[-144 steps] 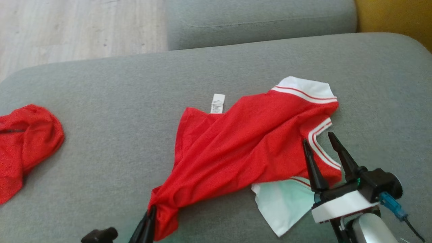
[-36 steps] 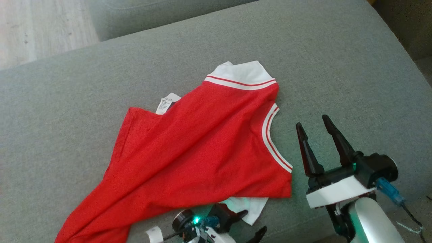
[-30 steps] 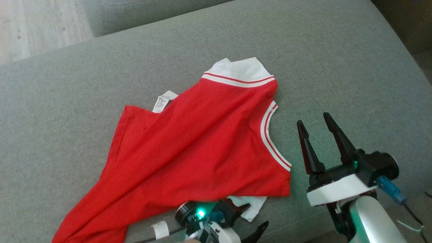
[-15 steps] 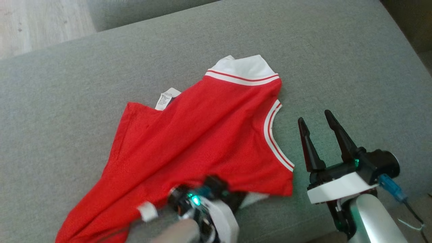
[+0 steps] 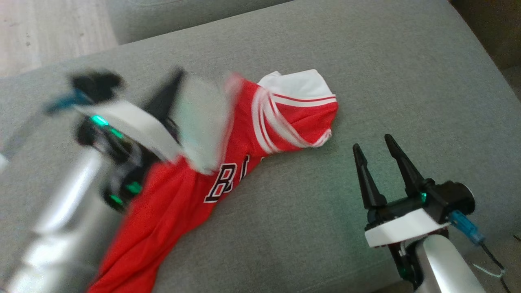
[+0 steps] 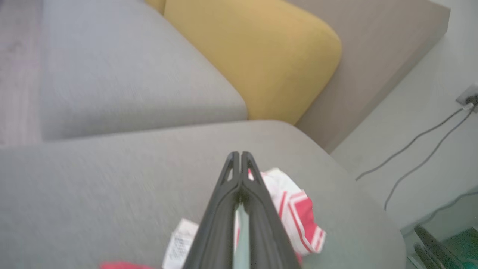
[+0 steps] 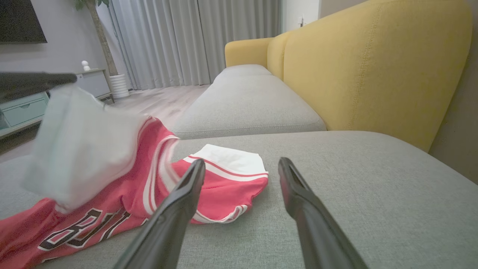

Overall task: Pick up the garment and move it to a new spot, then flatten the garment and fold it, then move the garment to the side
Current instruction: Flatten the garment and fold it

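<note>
Upper left of head view: left gripper (image 5: 170, 90) pinches white sleeve (image 5: 203, 122) of red jersey (image 5: 183, 195), held up, probably to drag and spread it; the rest trails center to lower left on sofa cushion (image 5: 325, 203). Lower right, right gripper (image 5: 371, 142) spread, empty, clear of cloth.

Location type: domestic living room. Identifying features:

The seating unit is a sofa with wide grey seat cushions (image 7: 373, 194) and a padded yellow backrest (image 7: 373, 67). Floor-length pale curtains (image 7: 194, 41) hang across the far wall. A potted plant (image 7: 118, 85) stands beside them in a white ribbed pot. A low cabinet (image 7: 91, 80) stands near the plant, with a dark flat screen (image 7: 18, 20) mounted on the wall above. The floor (image 7: 157, 101) is pale wood-look plank. A wall socket (image 6: 468, 98) sits behind the sofa, and two cables (image 6: 410, 142) trail from it down the wall.
</note>
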